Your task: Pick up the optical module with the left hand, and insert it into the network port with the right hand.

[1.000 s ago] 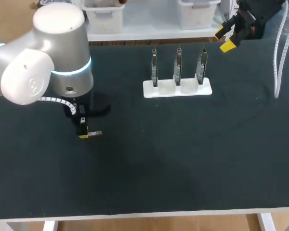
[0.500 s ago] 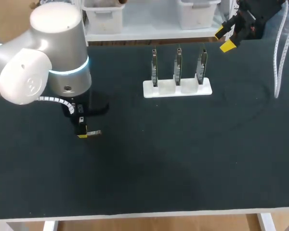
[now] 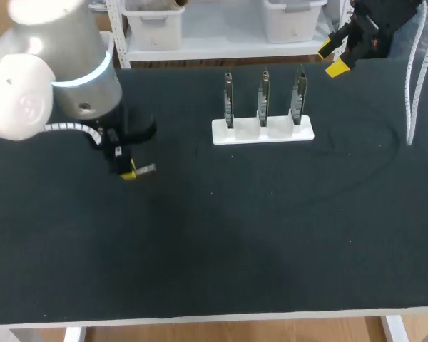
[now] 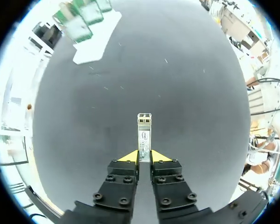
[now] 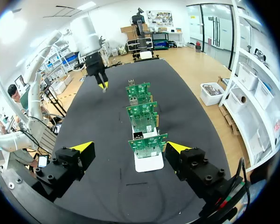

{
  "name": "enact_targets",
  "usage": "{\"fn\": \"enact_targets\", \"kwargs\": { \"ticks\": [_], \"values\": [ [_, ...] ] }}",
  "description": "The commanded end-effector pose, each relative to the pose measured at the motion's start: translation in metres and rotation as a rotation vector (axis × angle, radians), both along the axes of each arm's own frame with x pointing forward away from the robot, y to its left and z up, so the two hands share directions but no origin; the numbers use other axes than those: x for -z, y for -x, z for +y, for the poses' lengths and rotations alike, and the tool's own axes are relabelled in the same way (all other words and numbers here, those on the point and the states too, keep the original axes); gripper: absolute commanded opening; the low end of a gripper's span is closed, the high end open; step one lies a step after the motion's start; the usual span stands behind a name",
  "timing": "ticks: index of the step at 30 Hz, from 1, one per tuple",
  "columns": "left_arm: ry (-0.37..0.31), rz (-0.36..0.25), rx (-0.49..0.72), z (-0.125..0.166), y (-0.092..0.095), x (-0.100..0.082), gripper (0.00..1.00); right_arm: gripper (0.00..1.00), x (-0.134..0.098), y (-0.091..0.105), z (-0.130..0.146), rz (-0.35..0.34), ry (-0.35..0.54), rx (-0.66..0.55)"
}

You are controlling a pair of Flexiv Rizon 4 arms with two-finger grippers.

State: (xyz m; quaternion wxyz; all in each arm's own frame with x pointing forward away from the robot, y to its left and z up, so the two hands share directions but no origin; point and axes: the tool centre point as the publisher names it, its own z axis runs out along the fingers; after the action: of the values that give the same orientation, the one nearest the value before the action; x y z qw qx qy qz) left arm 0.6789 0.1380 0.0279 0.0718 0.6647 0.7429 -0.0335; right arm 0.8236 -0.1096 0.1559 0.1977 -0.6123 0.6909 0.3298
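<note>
One optical module (image 4: 144, 135) is in play, a slim silver bar pinched at its rear end between the two yellow fingertips of the left pincer (image 4: 144, 156), so that most of its length juts straight out ahead of them. A white label runs along its upper face; the print on it is too small to read. In the head view the module (image 3: 145, 169) pokes out sideways from the left pincer (image 3: 128, 173).

Bare black mat (image 4: 186, 93) lies ahead of this pincer and on both sides of it, with open room all round. Far ahead and off to one side stand three green circuit boards (image 3: 263, 96), upright in a row on one white base (image 3: 262, 131), well apart from the module.

The right pincer (image 5: 129, 148) is spread wide with nothing in it. The three boards line up ahead of it, the nearest board (image 5: 146, 145) in line with the gap between its fingers and touching neither. A metal port (image 5: 137, 135) shows on that board. In the head view this pincer (image 3: 333, 58) hangs by the table's far edge, beyond the boards.
</note>
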Motion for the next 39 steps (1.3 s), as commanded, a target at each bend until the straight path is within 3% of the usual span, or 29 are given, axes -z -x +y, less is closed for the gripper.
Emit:
{"fn": "enact_targets", "kwargs": {
  "ticks": [1, 11, 19, 24, 27, 39],
  "values": [
    [0.091, -0.04, -0.004, 0.003, -0.01, -0.022, 0.0, 1.0, -0.001, -0.008, 0.0, 0.431, -0.101, -0.407],
    [0.332, -0.174, 0.008, -0.025, -0.066, -0.097, 0.0, 1.0, -0.001, -0.008, 0.0, 0.431, -0.101, -0.407],
    [0.522, -0.215, 0.109, -0.064, -0.101, -0.16, 0.0, 1.0, -0.001, -0.008, 0.0, 0.431, -0.101, -0.407],
    [0.631, -0.207, 0.2, -0.091, -0.114, -0.189, 0.0, 1.0, -0.001, -0.008, 0.0, 0.431, -0.101, -0.407],
    [0.661, -0.189, 0.244, -0.11, -0.122, -0.203, 0.0, 1.0, -0.001, -0.008, 0.0, 0.431, -0.101, -0.407],
    [0.82, -0.018, 0.306, -0.165, -0.143, -0.22, 0.0, 1.0, -0.001, -0.008, 0.0, 0.431, -0.101, -0.407]
  ]
}}
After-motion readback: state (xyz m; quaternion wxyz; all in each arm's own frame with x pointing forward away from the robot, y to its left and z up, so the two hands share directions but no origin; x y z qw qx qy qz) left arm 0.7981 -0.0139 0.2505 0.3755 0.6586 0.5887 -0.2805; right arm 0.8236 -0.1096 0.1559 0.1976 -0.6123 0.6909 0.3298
